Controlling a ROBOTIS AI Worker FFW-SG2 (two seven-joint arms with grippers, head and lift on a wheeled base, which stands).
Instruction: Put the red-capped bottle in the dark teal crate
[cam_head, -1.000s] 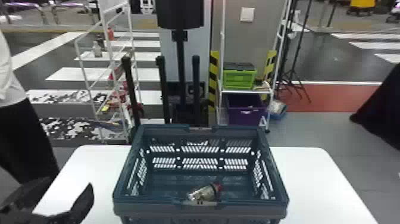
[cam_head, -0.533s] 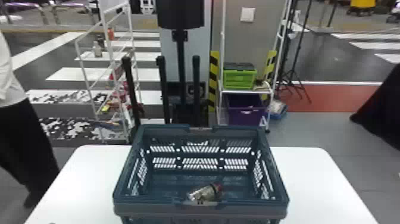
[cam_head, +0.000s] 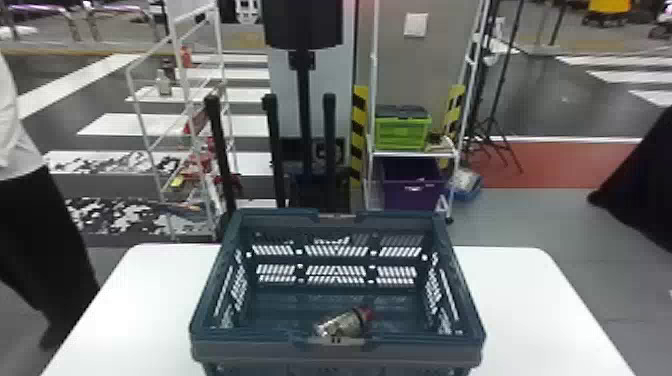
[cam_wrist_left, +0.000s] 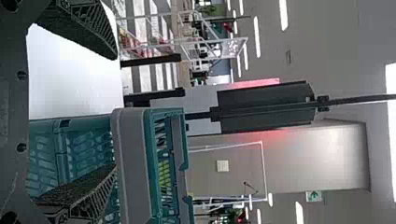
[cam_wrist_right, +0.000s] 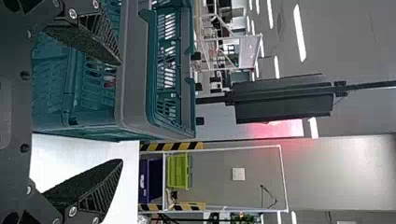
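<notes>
Lying on its side on the floor of the crate (cam_head: 240, 351), the bottle (cam_head: 340, 325) occupies the head view's near part of the interior, close to the near wall. The red cap (cam_head: 366, 313) points mainly toward the robot's right. The crate stands upright on the white table (cam_head: 155, 285). Behind the table, a white rack (cam_head: 410, 155) carries a green box (cam_head: 402, 134) above a purple box (cam_head: 412, 192).

In the left wrist view, the left gripper (cam_wrist_left: 116, 112) is in the released state, its two fingers (cam_wrist_left: 86, 28) spread well apart. The crate and table are visible beyond them.

In the right wrist view, the right gripper (cam_wrist_right: 122, 112) is likewise released, fingers (cam_wrist_right: 84, 39) well apart. Beyond them, a small red area shows through the slots of the crate.
</notes>
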